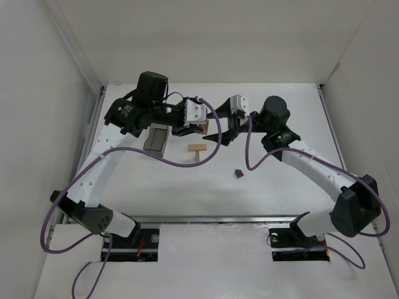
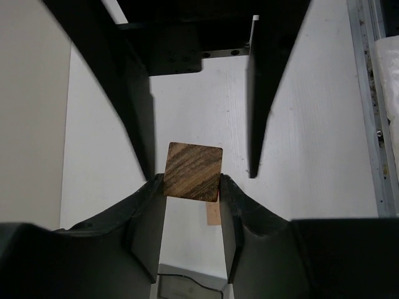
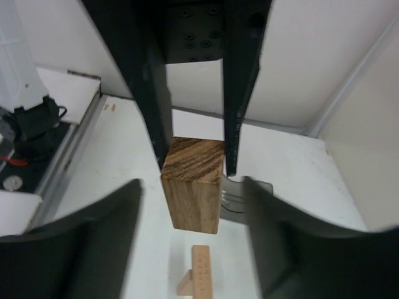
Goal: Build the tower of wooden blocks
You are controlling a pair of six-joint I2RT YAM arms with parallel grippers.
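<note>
My left gripper (image 2: 191, 182) is shut on a striped brown wooden block (image 2: 193, 169) and holds it in the air. The block also shows in the right wrist view (image 3: 192, 198) and the top view (image 1: 204, 128). My right gripper (image 3: 192, 182) is open, its fingers (image 3: 106, 230) either side of the block with gaps. Below stands a light-tan flat bar on an upright (image 1: 197, 150), also in the right wrist view (image 3: 200, 269). A small dark reddish-brown block (image 1: 239, 174) lies on the table to the right. In the top view my left gripper (image 1: 196, 126) and right gripper (image 1: 216, 131) meet at the block.
A dark translucent grey box (image 1: 156, 138) lies left of the bar under the left arm, and shows behind the block in the right wrist view (image 3: 232, 202). White walls (image 1: 56, 124) enclose the table on the left, back and right. A metal rail (image 1: 93, 134) runs along the left edge.
</note>
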